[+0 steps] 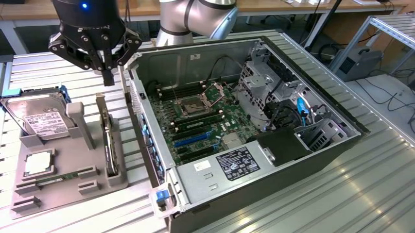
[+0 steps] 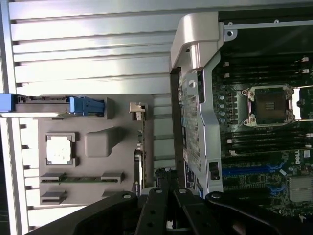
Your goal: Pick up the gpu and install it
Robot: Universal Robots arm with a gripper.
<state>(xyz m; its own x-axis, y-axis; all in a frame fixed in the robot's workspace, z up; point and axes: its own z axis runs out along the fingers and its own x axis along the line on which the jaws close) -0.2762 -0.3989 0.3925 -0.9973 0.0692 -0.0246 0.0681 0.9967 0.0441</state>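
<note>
Now | gpu (image 1: pixel 109 141) on edge in grey holder (image 1: pixel 65 156) | jaws closed above

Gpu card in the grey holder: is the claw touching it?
Apart. The exterior view shows the claw hanging above the gpu, with a clear gap between it and the card's top end.

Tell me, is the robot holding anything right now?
No, nothing is held. The gripper hangs empty above the gpu, which stands upright in its slot on the grey tray.
</note>
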